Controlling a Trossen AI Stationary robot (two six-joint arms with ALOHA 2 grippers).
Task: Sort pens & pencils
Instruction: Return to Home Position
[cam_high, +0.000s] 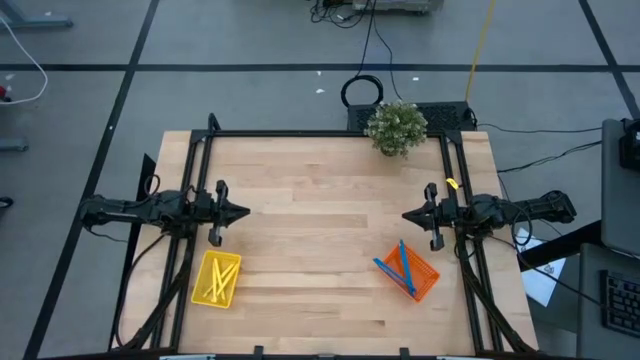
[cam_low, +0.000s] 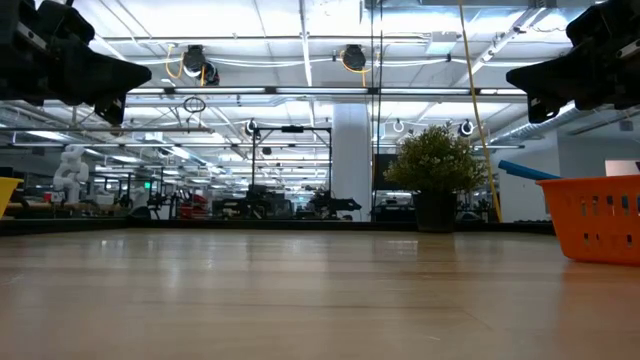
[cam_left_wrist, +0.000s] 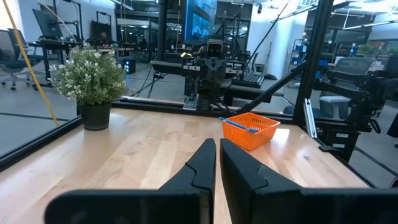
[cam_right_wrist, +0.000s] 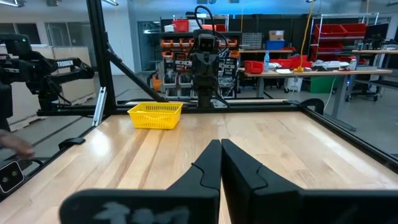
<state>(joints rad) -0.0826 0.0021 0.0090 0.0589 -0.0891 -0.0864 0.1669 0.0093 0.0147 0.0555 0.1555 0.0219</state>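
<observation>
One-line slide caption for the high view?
Sorting finished: pencils in the yellow basket, pens in the orange basket, left gripper and right gripper shut, parked at opposite sides.

Pencils (cam_high: 217, 281) lie in the left basket (cam_high: 222, 255), pens (cam_high: 405, 268) in the right basket (cam_high: 427, 275), a plant (cam_high: 396, 127) behind them.

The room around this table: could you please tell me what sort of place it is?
Most likely a robotics lab or workshop: red storage bins along the back, a cluttered workbench, and long rows of ceiling lights overhead.

Left pincer (cam_left_wrist: 217, 147) closed; orange basket (cam_left_wrist: 254, 134) holds blue pens (cam_left_wrist: 239, 125) on table (cam_left_wrist: 149, 146); potted plant (cam_left_wrist: 93, 84) apart.
</observation>
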